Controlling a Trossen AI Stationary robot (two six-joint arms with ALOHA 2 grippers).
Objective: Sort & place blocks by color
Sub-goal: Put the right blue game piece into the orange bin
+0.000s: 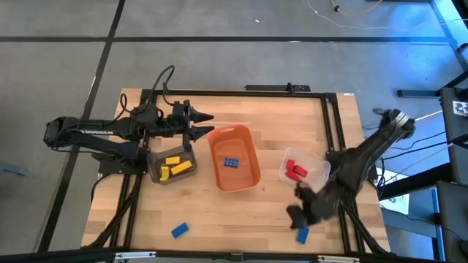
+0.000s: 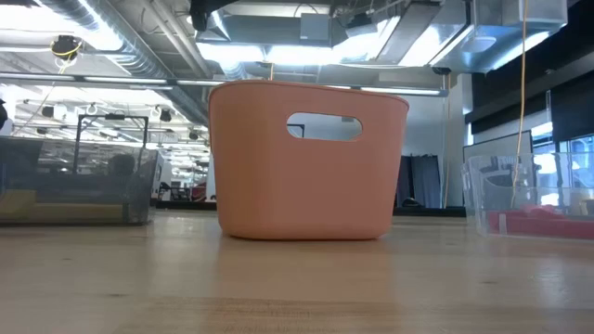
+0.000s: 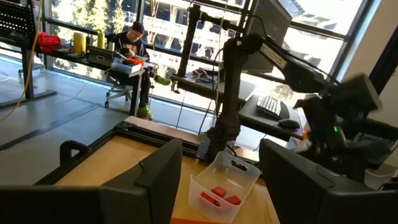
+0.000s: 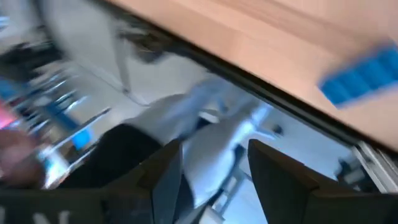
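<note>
My right hand (image 1: 298, 212), fingers spread and empty, hangs near the blue block (image 1: 302, 235) at the surface's edge; a clumsy nudge could knock it off.

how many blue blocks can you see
3: one blue block in the orange tub, one loose on the table's near left, one by the near right edge beside the right pincer. More could be hidden.
</note>
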